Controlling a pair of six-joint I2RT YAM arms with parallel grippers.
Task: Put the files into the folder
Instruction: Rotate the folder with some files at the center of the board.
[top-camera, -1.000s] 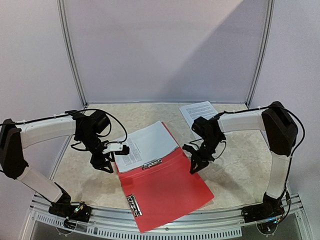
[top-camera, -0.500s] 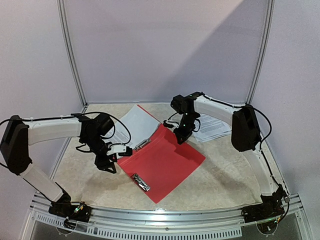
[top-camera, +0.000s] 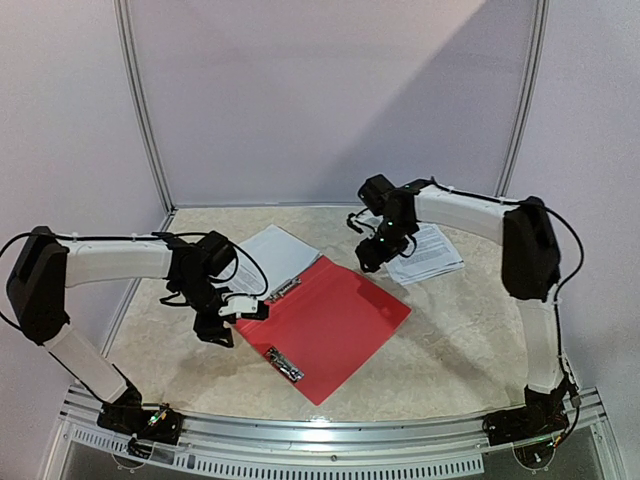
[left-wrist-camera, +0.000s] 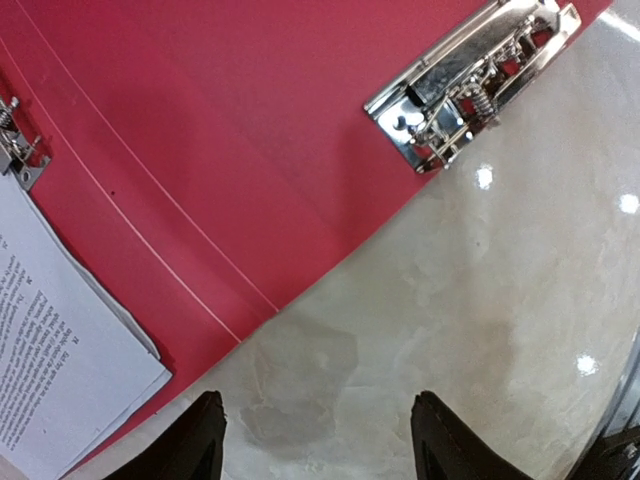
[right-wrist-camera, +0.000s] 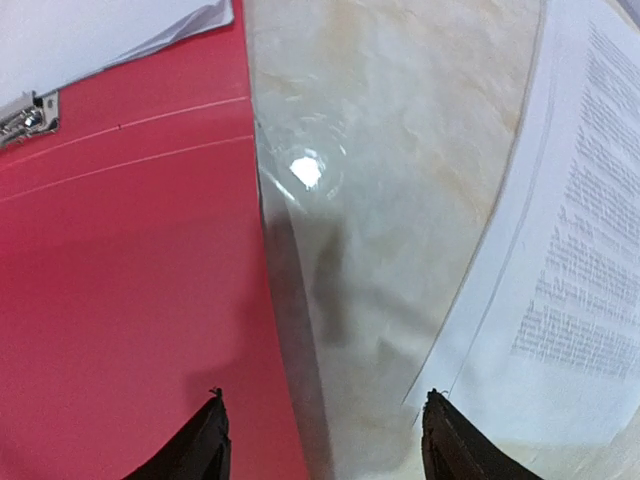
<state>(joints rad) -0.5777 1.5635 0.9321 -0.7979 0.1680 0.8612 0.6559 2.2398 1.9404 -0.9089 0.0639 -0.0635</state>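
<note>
Left claw (left-wrist-camera: 318, 425) and right claw (right-wrist-camera: 322, 425) gape empty beside the folder (top-camera: 335, 320), seemingly clear of the files (top-camera: 428, 252)

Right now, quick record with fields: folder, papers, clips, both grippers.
folder: red, lying open on the table
filed papers: white stack on the folder's far-left half
loose papers: on the table right of the folder, apart from it
clips: two, silver, on the folder
left gripper: open, empty, above table at folder's edge
right gripper: open, empty, above table between folder and loose papers
</note>
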